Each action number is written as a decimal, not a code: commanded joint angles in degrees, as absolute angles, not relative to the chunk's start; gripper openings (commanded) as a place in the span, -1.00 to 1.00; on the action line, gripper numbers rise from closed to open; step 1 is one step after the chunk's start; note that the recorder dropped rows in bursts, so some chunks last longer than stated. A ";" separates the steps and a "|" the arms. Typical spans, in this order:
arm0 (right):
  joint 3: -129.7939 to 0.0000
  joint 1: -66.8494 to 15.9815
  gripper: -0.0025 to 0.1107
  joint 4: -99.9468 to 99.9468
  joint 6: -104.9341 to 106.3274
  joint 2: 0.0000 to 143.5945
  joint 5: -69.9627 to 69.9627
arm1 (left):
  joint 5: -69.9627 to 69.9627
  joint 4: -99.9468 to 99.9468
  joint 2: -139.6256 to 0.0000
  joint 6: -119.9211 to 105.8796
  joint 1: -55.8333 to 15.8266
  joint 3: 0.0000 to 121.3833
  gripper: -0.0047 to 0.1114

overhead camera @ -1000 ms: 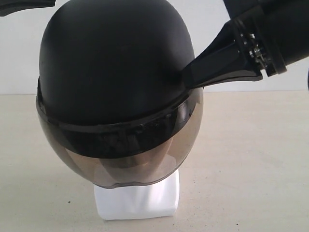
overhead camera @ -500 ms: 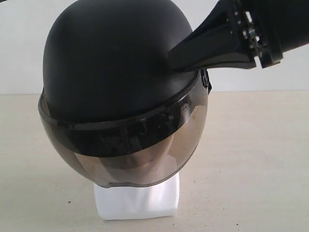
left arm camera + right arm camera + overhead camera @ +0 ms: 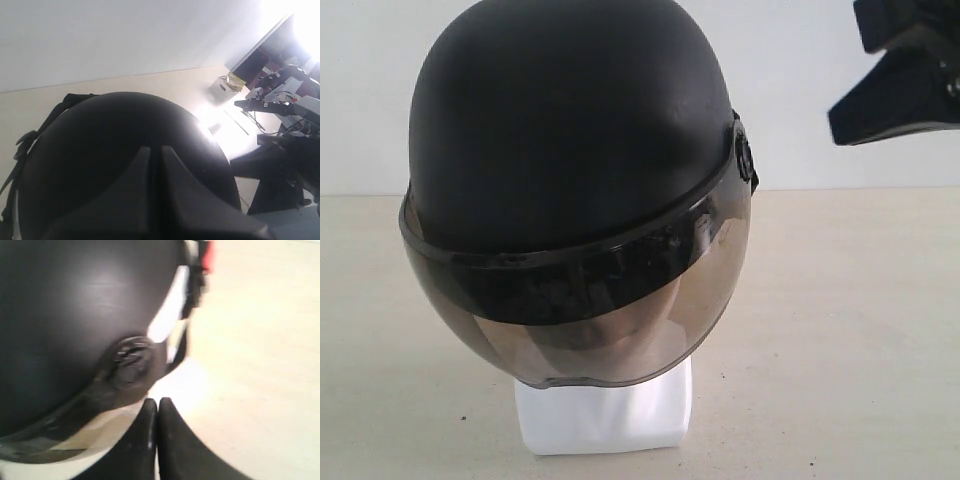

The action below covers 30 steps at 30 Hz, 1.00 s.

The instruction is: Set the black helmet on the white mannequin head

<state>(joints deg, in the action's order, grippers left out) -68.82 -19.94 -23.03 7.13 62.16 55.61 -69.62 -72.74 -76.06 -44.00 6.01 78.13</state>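
Right claw (image 3: 158,402) of mine is pinched shut on nothing beside the black helmet (image 3: 570,130) on the white mannequin head (image 3: 605,415), left claw (image 3: 155,149) closed above its dome.

The black helmet (image 3: 570,110) has a matte, plain black shell with no markings. Its visor (image 3: 600,330) is a see-through smoke-brown, darkest in a near-black band along the top edge and paler, tan-grey toward the lower rim. Below it the white mannequin head (image 3: 605,420) shows as glossy plain white. The tabletop (image 3: 840,330) is pale beige with a few tiny dark specks; the wall (image 3: 790,90) behind is off-white. The right gripper (image 3: 838,120) and left gripper (image 3: 155,152) are both solid black.
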 commanded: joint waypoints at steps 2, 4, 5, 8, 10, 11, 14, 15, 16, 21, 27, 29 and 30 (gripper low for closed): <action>-68.63 -19.85 -0.96 -10.73 2.86 60.97 54.62 | -69.96 -74.11 -71.39 -43.79 5.75 73.58 -0.84; -68.63 -19.85 -0.96 -9.36 2.98 60.65 55.35 | -69.96 -74.23 -69.36 -45.34 4.45 71.19 -0.84; -68.63 -19.85 -0.96 -9.05 2.98 60.53 55.79 | -69.96 -74.23 -68.56 -45.58 3.63 70.26 -0.84; -68.63 -19.85 -0.96 -8.88 2.98 60.53 58.40 | -69.96 -74.23 -65.72 -46.68 0.00 66.74 -0.84; -68.63 -19.85 -0.96 -9.65 2.85 60.53 60.40 | -69.06 -74.23 -64.02 -47.64 -2.53 64.50 -0.84; -68.63 -19.85 -0.96 -10.01 2.85 60.53 60.68 | -68.78 -74.23 -63.05 -47.64 -3.71 63.17 -0.84; -68.63 -19.85 -0.96 -10.04 2.85 60.53 60.54 | -68.57 -74.14 -60.21 -49.12 -6.68 59.43 -0.84; -68.63 -19.85 -0.96 -10.17 2.01 60.53 60.47 | -68.43 -74.01 -59.43 -49.13 -7.43 58.12 -0.84; -68.63 -19.85 -0.96 -11.00 -0.38 60.53 60.08 | -67.32 -74.01 -58.45 -49.23 -8.36 56.83 -0.84; -68.63 -19.85 -0.96 -12.90 -6.09 60.53 59.61 | -65.31 -73.79 -54.58 -49.23 -11.34 52.29 -0.84; -68.63 -19.85 -0.96 -12.91 -5.87 60.53 59.37 | -67.24 -73.79 -52.55 -49.23 -11.34 51.21 -0.84; -68.63 -19.85 -0.96 -12.91 -5.87 60.53 59.37 | -67.48 -73.00 -52.42 -49.23 -11.34 51.21 -0.84; -68.63 -19.85 -0.96 -12.91 -5.87 60.53 59.37 | -67.48 -72.51 -52.42 -49.23 -11.34 51.21 -0.84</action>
